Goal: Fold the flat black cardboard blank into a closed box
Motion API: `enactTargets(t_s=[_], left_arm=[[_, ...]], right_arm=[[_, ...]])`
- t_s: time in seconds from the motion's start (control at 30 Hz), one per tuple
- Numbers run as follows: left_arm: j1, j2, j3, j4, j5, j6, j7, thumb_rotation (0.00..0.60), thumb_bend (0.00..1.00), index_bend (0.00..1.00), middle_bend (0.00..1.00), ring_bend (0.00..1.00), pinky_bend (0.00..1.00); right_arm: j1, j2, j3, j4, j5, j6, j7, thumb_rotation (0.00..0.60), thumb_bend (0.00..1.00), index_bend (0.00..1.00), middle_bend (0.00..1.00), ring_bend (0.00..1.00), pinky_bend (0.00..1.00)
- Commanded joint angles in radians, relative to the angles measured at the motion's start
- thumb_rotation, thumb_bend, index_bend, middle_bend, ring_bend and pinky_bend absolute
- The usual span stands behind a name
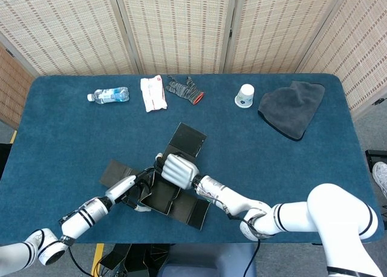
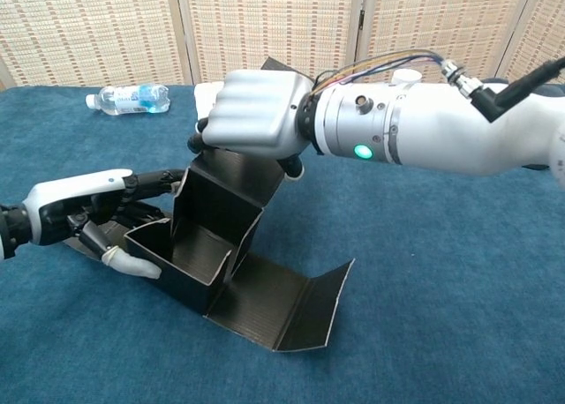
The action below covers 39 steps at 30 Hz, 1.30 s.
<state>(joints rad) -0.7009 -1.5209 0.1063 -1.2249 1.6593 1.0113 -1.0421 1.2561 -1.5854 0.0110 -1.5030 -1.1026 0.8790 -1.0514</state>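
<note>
The black cardboard blank [image 2: 231,245] sat low and left of centre in both views, near the front edge of the blue table [image 1: 290,168]. It was partly raised into an open tray, with one flap lying flat toward the lower right and another panel standing up toward the back.

The right hand [image 2: 252,122] was clamped over the top edge of the rear wall, its fingers curled around the card. In the head view that hand [image 1: 179,170] covered much of the tray's middle, and its arm ran off to the lower right.

The left hand [image 2: 97,214] lay at the left of the frame against the tray's left wall, fingers stretched toward the card and touching it. Whether it actually gripped the wall could not be told.

Along the top of the head view lay a plastic water bottle [image 1: 109,95], a white packet [image 1: 153,93] and a dark glove [image 1: 184,89], then a paper cup [image 1: 244,96] and a grey cloth [image 1: 292,107] at upper right. All were well apart from the blank. A woven screen [image 1: 181,26] stood behind the table.
</note>
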Motion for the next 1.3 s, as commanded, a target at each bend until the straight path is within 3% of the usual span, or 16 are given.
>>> enactTargets(t_s=[0.03,0.2,0.33,0.5,0.6,0.8,0.9,0.97,1.0,1.17,1.3], left_arm=[[-0.001,-0.003,0.005,0.007,0.007,0.011,-0.024,0.6,0.0,0.02,0.01,0.45,0.59],[-0.007,-0.008,0.014,0.021,0.013,0.01,-0.065,0.6,0.0,0.1,0.08,0.57,0.59],[-0.011,-0.012,0.019,0.031,0.017,0.014,-0.107,0.6,0.0,0.13,0.15,0.5,0.59],[-0.013,-0.022,0.024,0.049,0.023,0.024,-0.132,0.6,0.0,0.19,0.27,0.53,0.59],[-0.015,-0.025,0.029,0.057,0.026,0.026,-0.152,0.6,0.0,0.2,0.29,0.56,0.59],[-0.016,-0.03,0.036,0.071,0.029,0.033,-0.174,0.6,0.0,0.21,0.29,0.52,0.59],[-0.016,-0.031,0.039,0.077,0.029,0.036,-0.183,0.6,0.0,0.2,0.29,0.52,0.59],[-0.016,-0.029,0.042,0.079,0.03,0.036,-0.192,0.6,0.0,0.2,0.29,0.52,0.59],[-0.016,-0.029,0.044,0.08,0.03,0.038,-0.197,0.6,0.0,0.19,0.29,0.52,0.59],[-0.007,-0.018,0.048,0.075,0.025,0.055,-0.233,0.6,0.0,0.19,0.29,0.54,0.59],[-0.004,-0.003,0.051,0.076,0.023,0.061,-0.256,0.6,0.0,0.19,0.29,0.53,0.59]], right_arm=[[-0.003,-0.003,0.004,0.002,-0.001,-0.001,0.002,0.6,0.19,0.38,0.36,0.82,1.0],[-0.009,-0.006,0.019,0.006,0.002,0.001,0.008,0.6,0.19,0.38,0.36,0.82,1.0],[-0.013,-0.008,0.025,0.008,0.008,0.001,0.007,0.6,0.19,0.38,0.36,0.82,1.0],[-0.018,-0.014,0.028,0.013,0.012,-0.002,0.005,0.6,0.19,0.38,0.36,0.82,1.0],[-0.022,-0.018,0.03,0.015,0.015,-0.002,0.004,0.6,0.19,0.38,0.36,0.82,1.0],[-0.028,-0.019,0.041,0.013,0.04,0.001,-0.001,0.6,0.19,0.38,0.36,0.82,1.0],[-0.033,-0.013,0.05,-0.005,0.06,0.007,0.001,0.6,0.15,0.23,0.32,0.81,1.0],[-0.037,-0.007,0.059,-0.022,0.07,0.009,0.014,0.6,0.09,0.04,0.22,0.8,1.0],[-0.042,-0.001,0.066,-0.035,0.078,0.012,0.031,0.6,0.07,0.01,0.18,0.78,1.0],[-0.095,0.05,0.108,-0.116,0.085,0.032,0.197,0.6,0.02,0.0,0.03,0.74,1.0],[-0.155,0.104,0.137,-0.169,0.045,0.057,0.375,0.6,0.01,0.0,0.02,0.74,1.0]])
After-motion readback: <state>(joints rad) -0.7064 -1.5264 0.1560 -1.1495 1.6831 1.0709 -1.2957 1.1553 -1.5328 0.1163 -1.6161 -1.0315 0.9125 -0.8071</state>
